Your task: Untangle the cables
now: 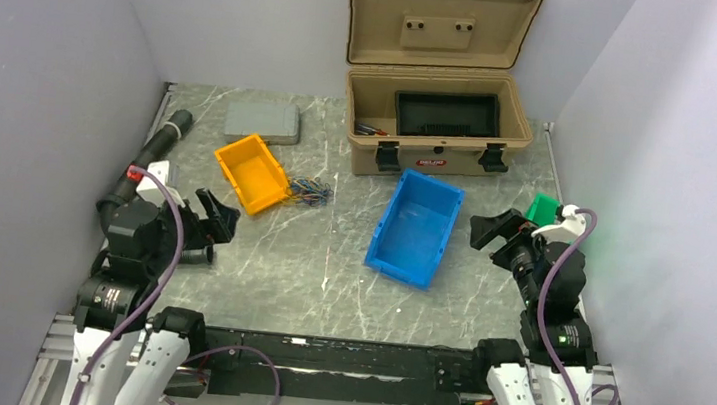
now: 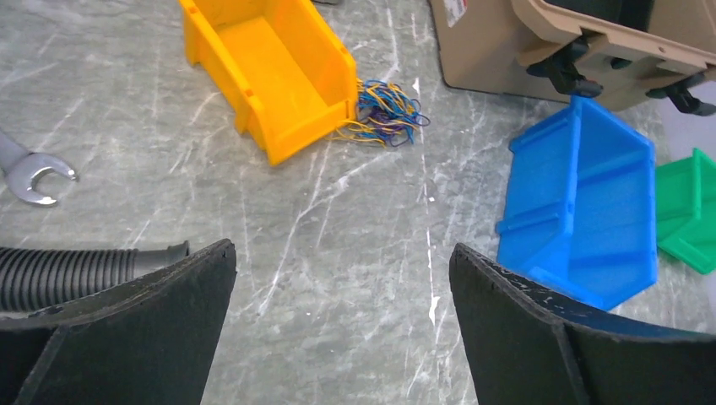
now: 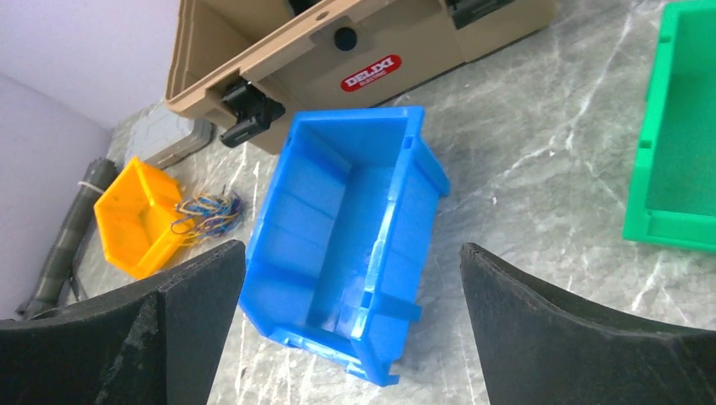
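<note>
Your left gripper (image 2: 342, 257) fills the bottom of its wrist cam, fingers spread wide with nothing between them. One black hose (image 2: 67, 274) sits at its 9 o'clock and one wrench (image 2: 29, 177) at about 10.

From that gripper the cables (image 2: 384, 114) are at roughly 1 o'clock. They're one loose clump on the table, touching the low open end of the orange bin (image 2: 295, 143). I can't see a real long axis, it's more of a ball, and the strands are too fine to count.

Further right you've got the blue bin (image 3: 355, 211), one tan case (image 3: 355, 51) and the green bin (image 3: 675, 143), so three bins total.

The right gripper (image 3: 353, 253) is also wide apart and empty. From there the tangle is at 10 o'clock, past the blue bin. I'd say the left arm is nearer.
</note>
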